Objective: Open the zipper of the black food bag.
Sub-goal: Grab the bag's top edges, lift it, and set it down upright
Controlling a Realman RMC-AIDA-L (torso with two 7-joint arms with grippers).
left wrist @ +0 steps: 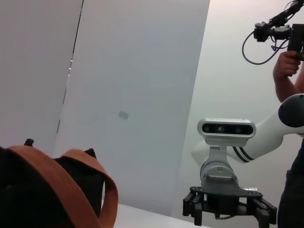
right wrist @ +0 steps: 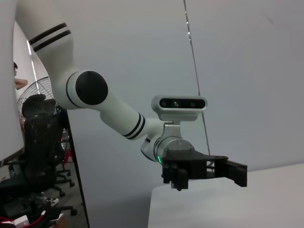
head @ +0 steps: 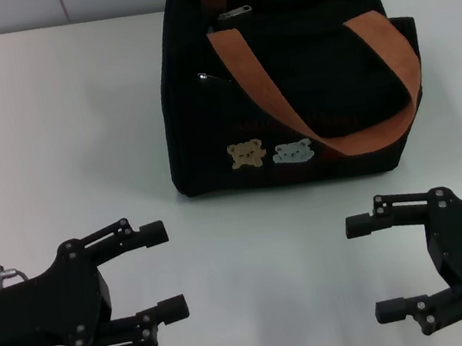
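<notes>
Bag: the black food bag stands upright on the white table, its long side running left to right.
Zipper: the zipper lies along the bag's top rim, silver pull at the left end.
Markings: two bear patches low on the front; faint lettering above them is unreadable.
Left gripper: near side of the bag, well apart, fingers spread, holding nothing.
Right gripper: near side of the bag, well apart, fingers spread, holding nothing.

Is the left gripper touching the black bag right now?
Apart. The head view shows bare white table between the left gripper and the black bag.
</notes>
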